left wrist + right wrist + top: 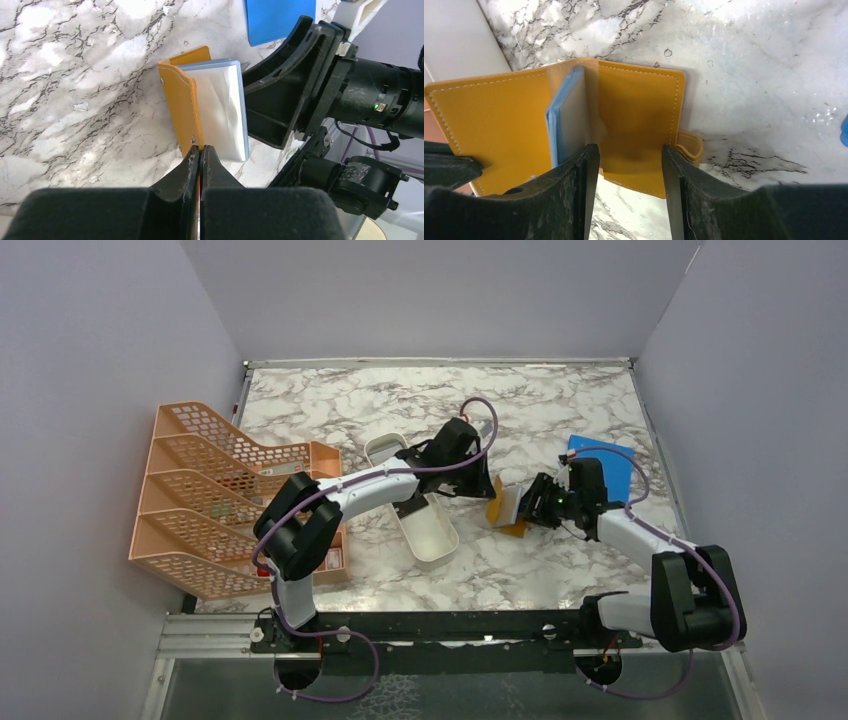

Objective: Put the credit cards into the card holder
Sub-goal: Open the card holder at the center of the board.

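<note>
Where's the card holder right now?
In the top view, the card holder stands open mid-table, just right of the white tray, between the left end effector and the right end effector.

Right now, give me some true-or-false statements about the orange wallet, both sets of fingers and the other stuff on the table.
1. The orange-tan leather-like folding card holder is unfolded. True.
2. The left fingers are spread wide. False: they are pressed together at the holder's edge.
3. The right fingers stand apart, with one cover of the holder between them. True.
4. The bright blue flat sheet lies inside the long white oblong tray. False: it lies on the marble table, beyond the right arm, apart from the tray.
5. The peach mesh file rack stands at the table's left side. True.
</note>
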Controlling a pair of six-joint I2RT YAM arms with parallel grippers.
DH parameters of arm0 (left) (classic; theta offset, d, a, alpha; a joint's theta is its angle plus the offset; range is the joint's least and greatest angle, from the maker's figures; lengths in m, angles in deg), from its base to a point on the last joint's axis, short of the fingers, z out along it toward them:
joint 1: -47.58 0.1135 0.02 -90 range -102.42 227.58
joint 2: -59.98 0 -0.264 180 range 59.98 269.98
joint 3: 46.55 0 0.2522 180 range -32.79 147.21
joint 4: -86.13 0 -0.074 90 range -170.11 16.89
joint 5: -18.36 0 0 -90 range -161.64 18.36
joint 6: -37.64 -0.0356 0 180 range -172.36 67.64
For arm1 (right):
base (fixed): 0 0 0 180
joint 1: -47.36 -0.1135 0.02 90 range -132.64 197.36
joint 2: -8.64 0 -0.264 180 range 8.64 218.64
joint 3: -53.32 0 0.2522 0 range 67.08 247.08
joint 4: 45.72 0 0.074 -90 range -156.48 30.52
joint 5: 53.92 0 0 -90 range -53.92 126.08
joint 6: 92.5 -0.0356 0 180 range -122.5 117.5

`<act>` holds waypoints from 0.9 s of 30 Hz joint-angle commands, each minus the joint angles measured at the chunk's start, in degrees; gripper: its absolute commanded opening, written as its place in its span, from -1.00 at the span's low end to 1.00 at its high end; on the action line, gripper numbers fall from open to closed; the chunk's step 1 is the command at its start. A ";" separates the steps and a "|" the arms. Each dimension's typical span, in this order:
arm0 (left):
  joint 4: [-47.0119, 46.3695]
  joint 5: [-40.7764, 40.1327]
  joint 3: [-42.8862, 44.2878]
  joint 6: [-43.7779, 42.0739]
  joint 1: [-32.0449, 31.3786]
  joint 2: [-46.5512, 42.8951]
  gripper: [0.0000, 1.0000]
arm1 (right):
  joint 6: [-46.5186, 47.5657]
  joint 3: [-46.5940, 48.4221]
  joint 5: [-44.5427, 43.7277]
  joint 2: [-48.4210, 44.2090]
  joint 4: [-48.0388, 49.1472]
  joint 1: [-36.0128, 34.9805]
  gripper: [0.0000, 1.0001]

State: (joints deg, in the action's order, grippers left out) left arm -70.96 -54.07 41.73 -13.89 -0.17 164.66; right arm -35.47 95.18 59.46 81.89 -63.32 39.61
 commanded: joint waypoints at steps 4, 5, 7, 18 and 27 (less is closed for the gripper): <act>-0.37 -2.35 -1.04 -1.87 0.88 -0.23 -1.00 | -0.01 -0.10 1.81 -6.92 0.96 0.37 0.09; -0.32 -2.58 -1.17 -2.06 1.05 -0.11 -1.00 | -0.19 -0.09 2.45 -7.38 0.82 0.37 0.09; -0.35 -2.71 -1.35 -2.09 1.21 0.07 -1.00 | -0.67 -0.11 3.27 -7.72 0.51 0.37 0.04; -0.51 -2.57 -2.79 -2.53 2.11 0.26 -1.00 | -1.39 -1.17 4.17 -6.13 3.53 0.37 -0.04; -1.33 -1.77 -3.49 -2.71 2.66 0.95 -1.00 | -3.01 -2.07 6.47 -3.64 6.79 0.37 -0.03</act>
State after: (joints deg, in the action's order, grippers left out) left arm -70.68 -55.84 38.96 -15.85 2.15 164.82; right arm -37.20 94.15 63.66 77.63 -60.11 39.61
